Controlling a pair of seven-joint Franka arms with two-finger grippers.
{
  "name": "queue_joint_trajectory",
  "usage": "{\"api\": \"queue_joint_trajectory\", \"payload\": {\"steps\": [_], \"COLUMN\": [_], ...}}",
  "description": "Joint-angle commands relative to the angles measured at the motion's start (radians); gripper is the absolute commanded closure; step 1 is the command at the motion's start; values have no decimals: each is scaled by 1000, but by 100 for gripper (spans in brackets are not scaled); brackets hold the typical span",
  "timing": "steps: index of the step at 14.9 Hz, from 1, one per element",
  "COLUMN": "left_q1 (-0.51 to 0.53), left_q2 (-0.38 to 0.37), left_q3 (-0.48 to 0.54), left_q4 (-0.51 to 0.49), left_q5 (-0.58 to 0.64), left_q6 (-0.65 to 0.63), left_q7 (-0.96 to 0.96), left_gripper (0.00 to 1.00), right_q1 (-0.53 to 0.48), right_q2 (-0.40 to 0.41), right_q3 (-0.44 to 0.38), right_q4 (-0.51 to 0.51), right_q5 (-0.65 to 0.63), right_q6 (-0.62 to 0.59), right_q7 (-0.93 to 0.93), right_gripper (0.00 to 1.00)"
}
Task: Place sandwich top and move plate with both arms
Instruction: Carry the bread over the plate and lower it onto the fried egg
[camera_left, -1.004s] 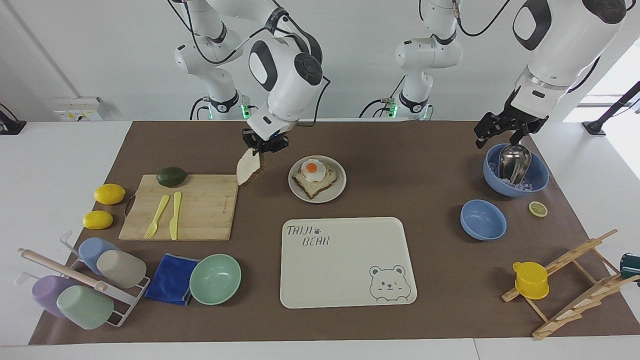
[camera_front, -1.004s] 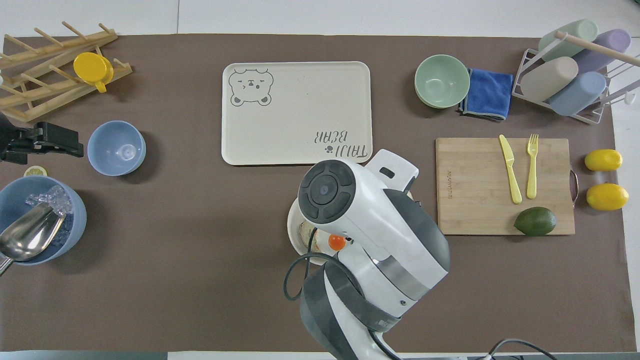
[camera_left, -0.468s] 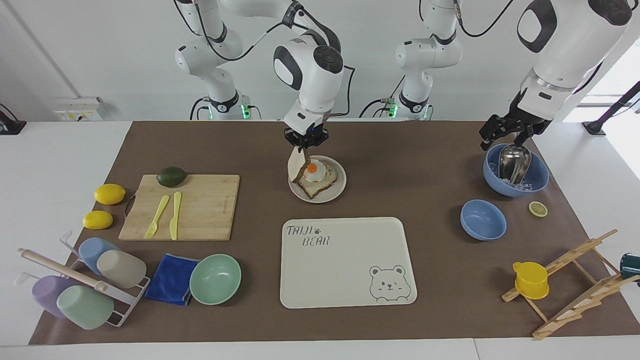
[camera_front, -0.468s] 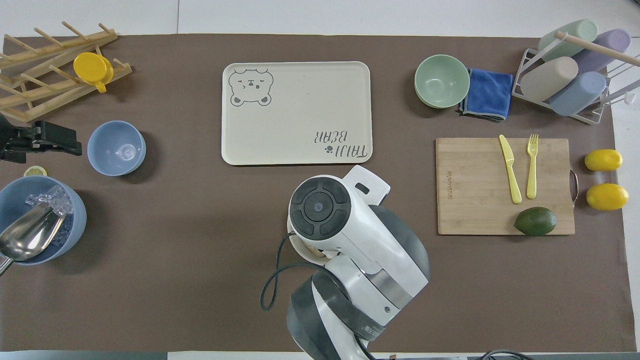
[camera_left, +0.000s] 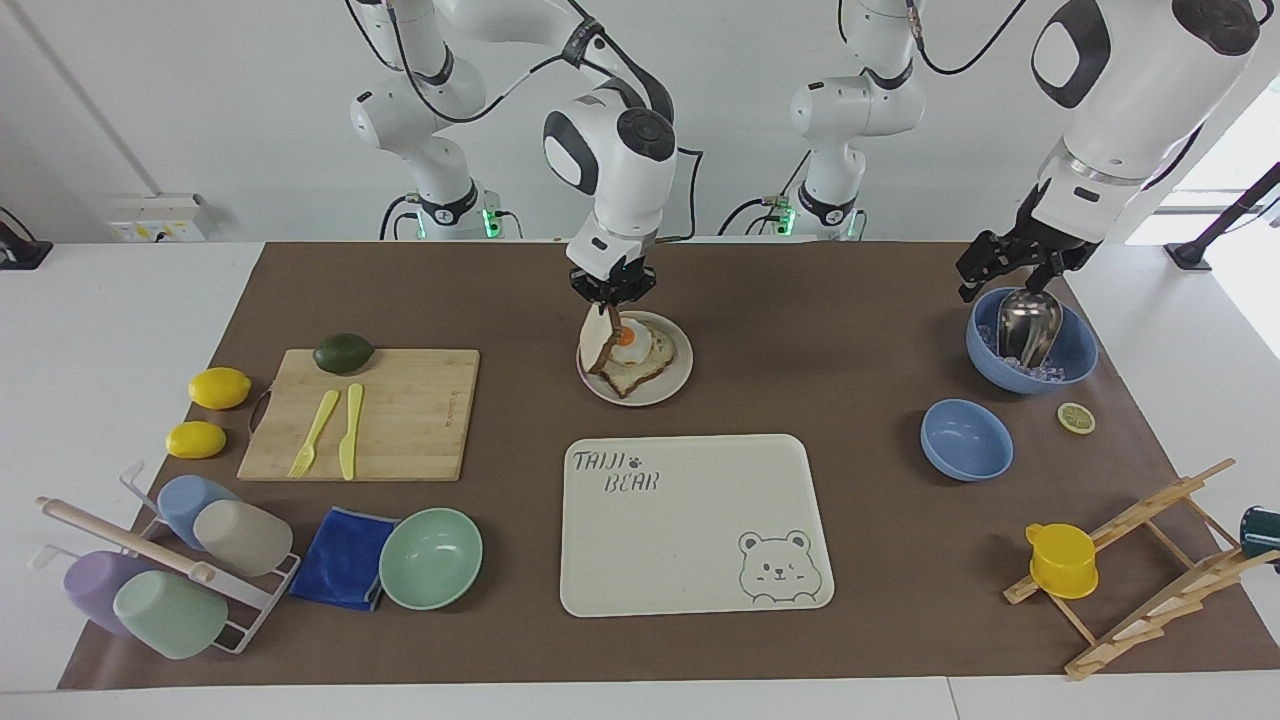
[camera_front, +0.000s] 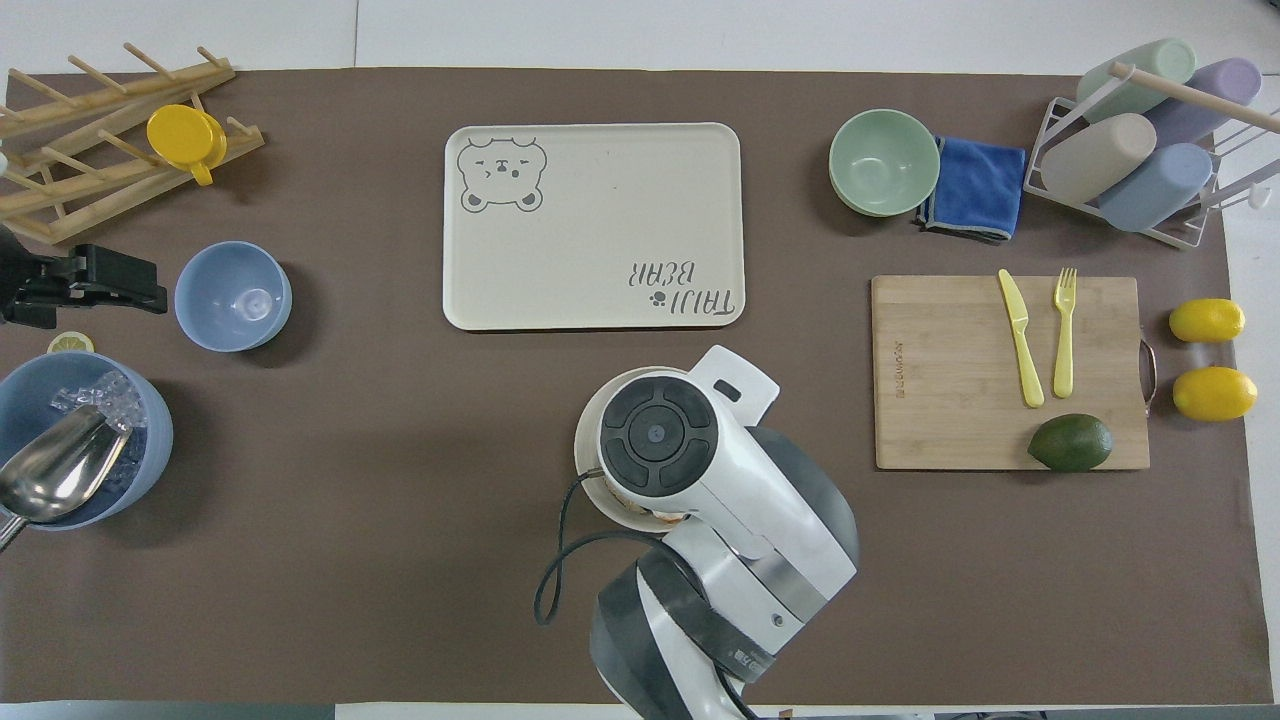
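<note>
Right hand: we see the right hand in the upper middle of the facing view, over the plate, pinching the sandwich top by its upper edge.
Sandwich top: it hangs nearly upright, its lower edge at the egg slice on the plate; we cannot tell if it touches.
Step in hand: we judge that the top is being placed on the sandwich.
Next move: we think the slice must be tipped flat over the egg, then released.
Left hand: the left hand, at the upper right of the facing view, waits spread high above the table, near the small empty blue bowl; it holds nothing.
Plate move: not yet begun; we judge it calls for both hands at the rim.
</note>
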Motion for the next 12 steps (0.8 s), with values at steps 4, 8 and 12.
{"api": "queue_joint_trajectory", "payload": {"steps": [4,8,12], "left_q1": [3,0,0], "left_q2": [-28,-36,-36], "left_q3": [-3,-3,-5], "left_q4": [-39,-55,-55], "left_q5": [0,0,0], "left_q6": [25,27,36], "left_q7": [1,-1,-5], "left_gripper": [0,0,0], "right_q1": [-6,-6,-6], "right_q2": [-32,-32,-32], "right_q3": [4,4,4], "right_q4": [-64,-69,-84], "right_q5": [66,128,138], "right_q6": [73,110,120], "right_q7": [43,43,43], "right_gripper": [100,100,73]}}
